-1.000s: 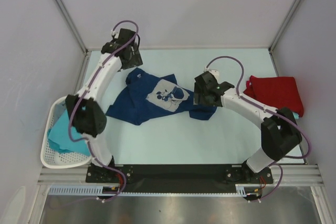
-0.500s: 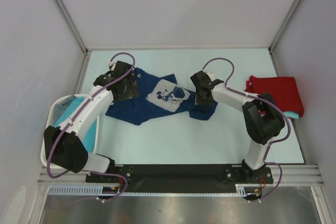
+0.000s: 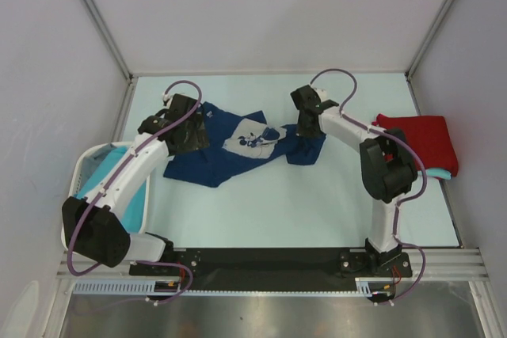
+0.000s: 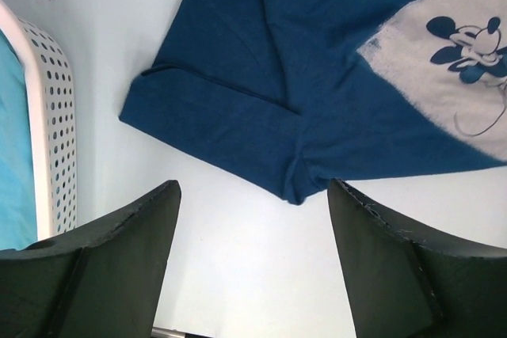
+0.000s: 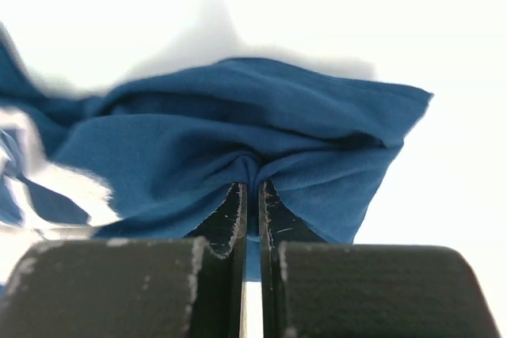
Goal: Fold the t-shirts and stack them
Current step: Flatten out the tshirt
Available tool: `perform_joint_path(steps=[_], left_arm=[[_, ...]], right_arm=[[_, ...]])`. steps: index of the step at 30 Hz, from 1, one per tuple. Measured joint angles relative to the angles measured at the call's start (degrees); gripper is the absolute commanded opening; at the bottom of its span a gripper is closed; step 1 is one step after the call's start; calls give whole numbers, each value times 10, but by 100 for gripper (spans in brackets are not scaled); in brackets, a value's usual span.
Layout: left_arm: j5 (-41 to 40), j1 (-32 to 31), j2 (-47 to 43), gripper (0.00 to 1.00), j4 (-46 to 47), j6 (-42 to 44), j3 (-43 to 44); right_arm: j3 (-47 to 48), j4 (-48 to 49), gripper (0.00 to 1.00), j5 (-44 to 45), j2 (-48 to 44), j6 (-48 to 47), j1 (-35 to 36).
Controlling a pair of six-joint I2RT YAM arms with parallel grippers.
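Note:
A navy blue t-shirt [image 3: 230, 156] with a pale chest print lies crumpled mid-table. My right gripper [image 3: 304, 134] is shut on a pinched fold at the shirt's right edge; in the right wrist view the jaws [image 5: 252, 186] are together with navy cloth [image 5: 238, 116] bunched at their tips. My left gripper [image 3: 192, 137] hovers open over the shirt's left side; in the left wrist view it [image 4: 253, 195] frames bare table just short of a navy corner [image 4: 269, 116]. A folded red t-shirt [image 3: 416, 140] lies at the right on a turquoise one [image 3: 448, 172].
A white perforated basket [image 3: 93, 168] holding turquoise cloth [image 3: 127, 187] stands at the left table edge, close beside my left arm; its wall [image 4: 51, 116] shows in the left wrist view. Enclosure walls ring the table.
My right gripper has shut on the navy shirt's right edge and drawn it toward the back, bunching the cloth. My left arm swung from the back left down to the shirt's left side.

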Motion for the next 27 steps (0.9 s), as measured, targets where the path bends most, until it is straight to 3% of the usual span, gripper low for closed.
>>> perform_joint_path(steps=[10,12,13,14,17,20,27], left_arm=[[4,0,0,79,0,0,-15],[9,0,1,79,0,0,-21],[10,0,1,79,0,0,-23],[11,-1,2,79,0,1,-26],[13,-4,4,80,-1,2,-31],[14,-17,4,80,3,2,-37],[39,-66,32,77,36,0,-62]], right_arm=[[230,-40,0,17,132,-10,-63],[275,-52,13,21,163,-11,-73],[293,-59,25,21,176,-12,-77],[313,-67,44,20,189,-12,-80],[330,-78,75,23,203,-17,-85],[288,-73,84,32,176,-17,-76],[125,-76,82,43,-8,-11,-12]])
